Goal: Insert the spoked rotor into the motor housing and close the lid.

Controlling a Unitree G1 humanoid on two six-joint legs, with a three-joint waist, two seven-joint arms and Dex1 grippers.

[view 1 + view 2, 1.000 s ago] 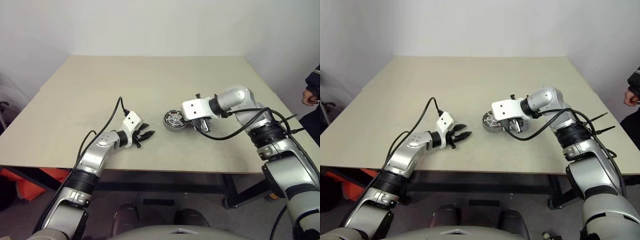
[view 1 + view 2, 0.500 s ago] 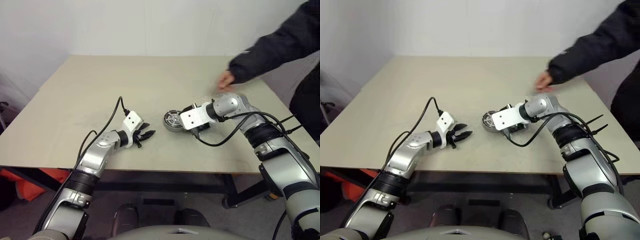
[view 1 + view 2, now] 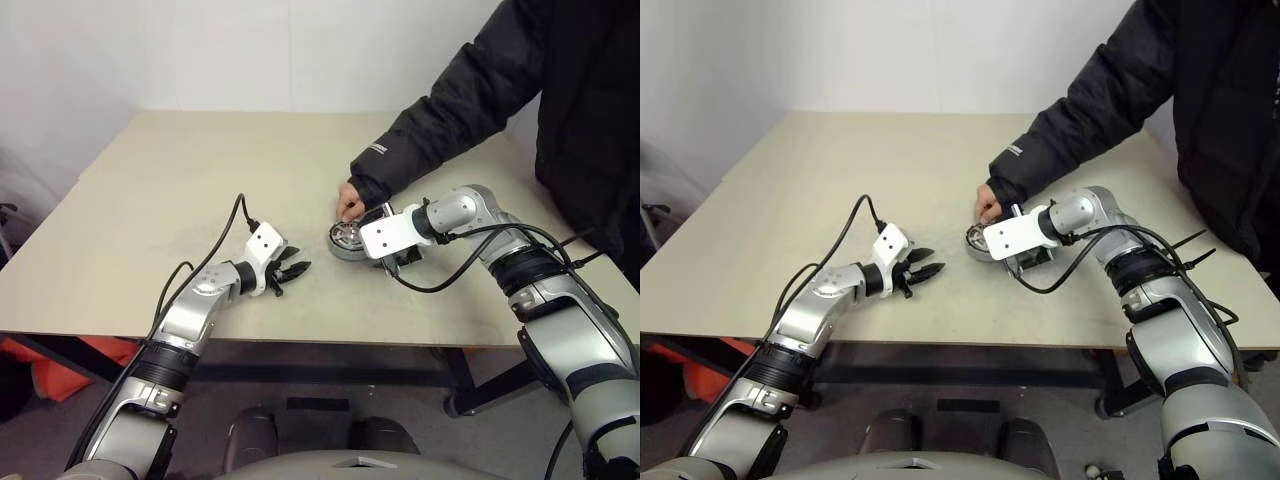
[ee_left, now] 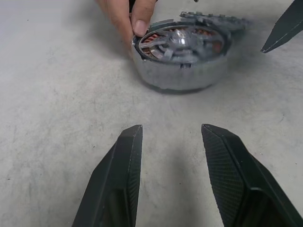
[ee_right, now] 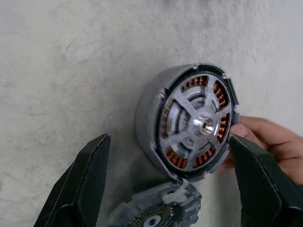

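- Right wrist view gives you the motor housing [image 5: 189, 120] on the bench [image 5: 71, 56], the spoked rotor [image 5: 196, 124] already seated inside.
- You judge the housing rigid, heavy, smooth-walled; take the thin lid [image 5: 156, 215], lying against the housing, by its notched rim.
- A person's hand [image 3: 350, 203] touches the housing's rim, crowding that side.
- Right tool [image 5: 165, 189] is spread wide around the housing, empty; left tool [image 3: 292, 272], part open and empty, sits apart from the housing with bare bench between.

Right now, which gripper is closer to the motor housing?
Right. The right gripper hangs open just over the motor housing, fingers on either side. The left gripper sits open on the table, well apart to the housing's left.
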